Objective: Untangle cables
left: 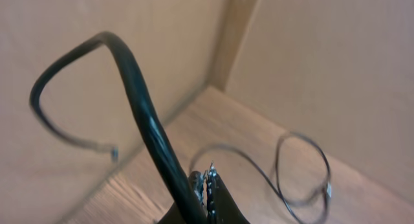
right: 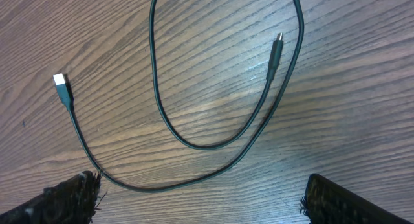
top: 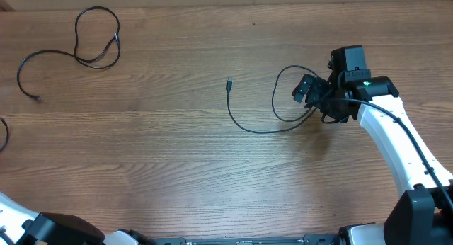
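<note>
One thin black cable lies in a loose loop at centre right of the table. In the right wrist view this cable shows a silver-tipped plug and a small plug. My right gripper hovers at the loop's right side, and its open, empty jaws sit just short of the cable. A second cable lies looped at the far left, also in the left wrist view. A third cable curves at the left edge. My left gripper is shut on a cable that arcs up from the jaws.
The wooden table carries only the cables. Tan walls meet in a corner behind the far-left cable. The left arm's base sits at the bottom left, and the white right arm reaches in from the bottom right.
</note>
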You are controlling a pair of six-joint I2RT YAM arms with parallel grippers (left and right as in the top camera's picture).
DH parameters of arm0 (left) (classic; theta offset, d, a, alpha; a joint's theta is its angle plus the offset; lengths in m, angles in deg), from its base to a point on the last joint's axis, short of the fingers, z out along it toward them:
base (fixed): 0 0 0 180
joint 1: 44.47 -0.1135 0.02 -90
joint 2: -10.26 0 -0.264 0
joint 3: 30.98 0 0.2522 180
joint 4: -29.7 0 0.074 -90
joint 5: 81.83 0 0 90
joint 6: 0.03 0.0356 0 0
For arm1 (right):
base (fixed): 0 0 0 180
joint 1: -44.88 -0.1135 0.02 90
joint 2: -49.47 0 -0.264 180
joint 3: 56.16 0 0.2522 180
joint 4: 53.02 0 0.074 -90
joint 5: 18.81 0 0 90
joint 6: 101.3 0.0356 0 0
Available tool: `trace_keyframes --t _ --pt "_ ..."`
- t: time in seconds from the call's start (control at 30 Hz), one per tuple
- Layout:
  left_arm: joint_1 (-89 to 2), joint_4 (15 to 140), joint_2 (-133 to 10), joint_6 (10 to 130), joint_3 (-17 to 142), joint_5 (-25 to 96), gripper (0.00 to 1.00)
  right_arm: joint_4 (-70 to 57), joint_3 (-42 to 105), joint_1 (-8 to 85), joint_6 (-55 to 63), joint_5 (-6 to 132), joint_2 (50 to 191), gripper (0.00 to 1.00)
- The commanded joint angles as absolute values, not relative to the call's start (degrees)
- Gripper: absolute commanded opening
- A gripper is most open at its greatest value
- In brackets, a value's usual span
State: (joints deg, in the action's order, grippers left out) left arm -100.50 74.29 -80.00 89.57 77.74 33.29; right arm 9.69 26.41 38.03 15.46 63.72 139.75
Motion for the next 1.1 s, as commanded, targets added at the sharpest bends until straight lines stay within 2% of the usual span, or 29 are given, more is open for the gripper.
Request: trace_keyframes --t 0.0,0.2,0.5,1.07 --pt "-100.7 79.1 -80.0 90.8 78.2 35.5 0.04 9.4 26.2 37.8 15.4 64.1 139.7 1.00" --pt "-100.6 93.3 -80.8 90.2 78.1 35.5 0.04 9.4 26.2 37.8 15.4 64.1 139.7 1.00" --pt "-99.5 107.0 -85.1 79.5 78.1 35.4 0.04 9.4 26.2 37.8 15.4 64.1 139.7 1.00" --pt "-97.2 105.5 -106.0 79.2 78.1 34.5 0.04 9.4 26.2 37.8 15.4 64.1 139.7 1.00"
